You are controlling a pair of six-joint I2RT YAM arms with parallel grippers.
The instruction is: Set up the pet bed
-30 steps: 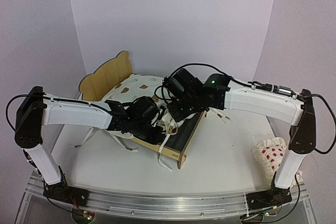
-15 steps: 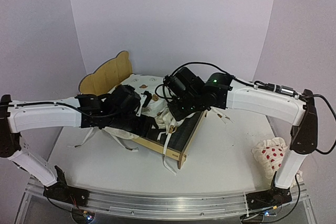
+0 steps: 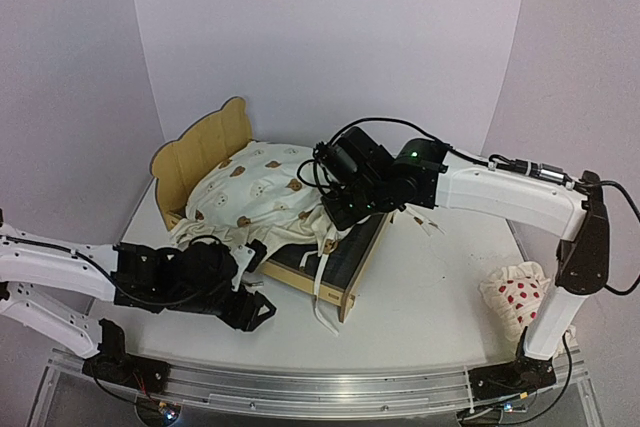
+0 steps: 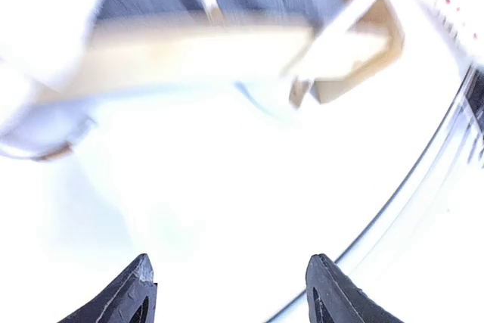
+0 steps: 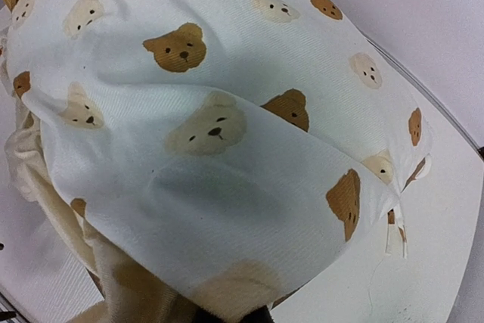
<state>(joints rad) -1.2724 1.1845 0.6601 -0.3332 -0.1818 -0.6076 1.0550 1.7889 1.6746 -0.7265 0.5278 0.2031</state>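
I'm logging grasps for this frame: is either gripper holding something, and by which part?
The right gripper pinches the bear-print cushion at its edge nearest the foot of the pet bed; the left gripper is open and empty.

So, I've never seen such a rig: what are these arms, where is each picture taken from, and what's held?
They are two robot arms bolted to a table, each with a two-finger gripper. The wide picture is from a camera above and behind them; the other two from cameras on their wrists. On the table: a wooden pet bed, a bear-print cushion draped over it, a red-dotted pillow. The right gripper is shut on the cushion; the left gripper is open, empty.
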